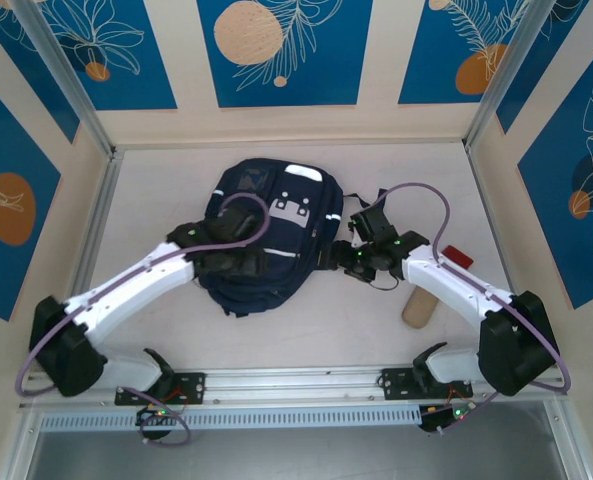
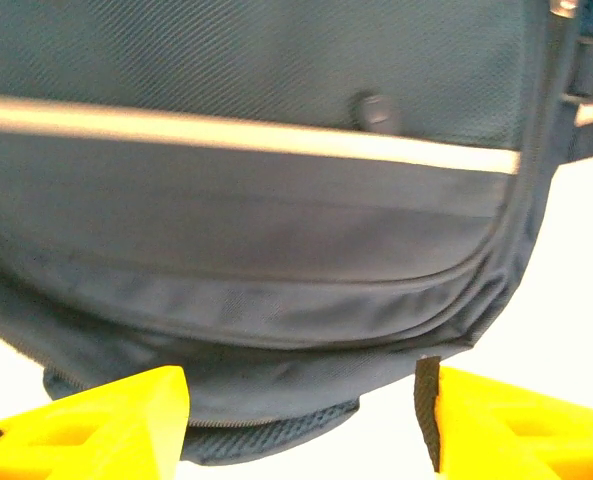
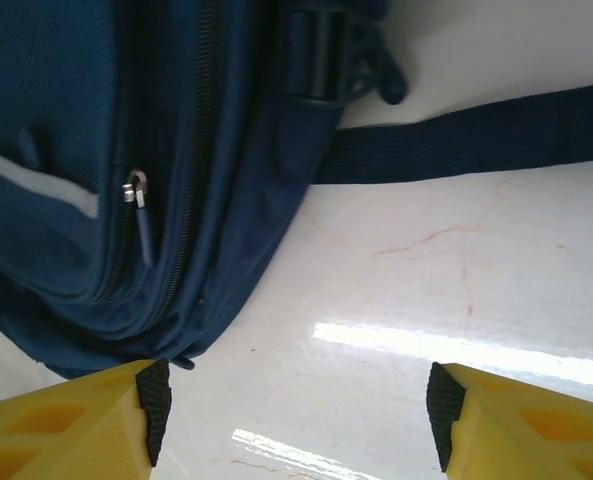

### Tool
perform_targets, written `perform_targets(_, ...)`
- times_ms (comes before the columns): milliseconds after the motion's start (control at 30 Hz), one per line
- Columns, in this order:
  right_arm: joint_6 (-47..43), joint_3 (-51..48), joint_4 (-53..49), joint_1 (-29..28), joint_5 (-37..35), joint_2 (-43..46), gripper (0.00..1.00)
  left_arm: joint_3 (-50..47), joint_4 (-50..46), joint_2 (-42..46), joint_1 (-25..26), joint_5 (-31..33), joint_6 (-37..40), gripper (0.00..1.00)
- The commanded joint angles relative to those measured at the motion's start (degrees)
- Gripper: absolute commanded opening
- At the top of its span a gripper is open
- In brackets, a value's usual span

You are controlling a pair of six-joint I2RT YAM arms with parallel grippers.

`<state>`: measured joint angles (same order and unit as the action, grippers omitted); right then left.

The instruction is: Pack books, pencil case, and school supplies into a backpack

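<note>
While both arms crowd the bag, overhead view: the backpack [image 1: 266,190] lies flat in the middle of the bench [image 1: 156,200] with its grey patch up. The left gripper [image 1: 226,262] hangs over its near end, and the right gripper [image 1: 334,255] sits just beside its right flank.
Overhead view, loose items: a small red thing [image 1: 458,257] and a tan roll [image 1: 417,308] lie on the bench by the right arm, apart from the backpack. I cannot tell what they are.
Left wrist view, fingers: the yellow fingers [image 2: 106,420] stand apart with nothing between them. The curved front pocket and a white stripe [image 2: 246,135] lie just ahead.
Right wrist view, fingers: the fingers [image 3: 76,425] are apart and empty over bare bench, the left one next to the backpack's lower edge.
Right wrist view, extra detail: a zip pull [image 3: 136,190], a buckle [image 3: 321,50] and a black strap [image 3: 476,135] trailing across the bench are plain here but too small to read overhead. Only the overhead view places both arms against the whole bag.
Step in hand, as I judge it: opening the backpack, since the zips look closed.
Doing it well: pin the fabric beside the track with the left fingers, pinch the pull squarely with the right, draw it along the curve of the zip, and keep clear of the strap.
</note>
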<state>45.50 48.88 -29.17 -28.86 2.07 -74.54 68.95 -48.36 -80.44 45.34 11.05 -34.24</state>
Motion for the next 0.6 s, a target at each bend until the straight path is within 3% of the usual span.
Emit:
perform_targets(0, 2.8, -2.2, 0.5, 2.7, 4.5, 2.1, 0.71, 7.3, -4.9, -7.8, 4.9, 8.8, 10.2, 0.62)
perform_targets(200, 4.4, -6.0, 0.9, 8.1, 7.3, 4.8, 0.76, 17.2, -5.6, -20.8, 9.0, 9.9, 18.7, 0.62)
perform_targets(567, 4.0, -7.7, 0.1, 11.7, 8.4, 6.3, 0.76, 23.2, -9.8, -31.4, 9.1, 10.7, 24.4, 0.58)
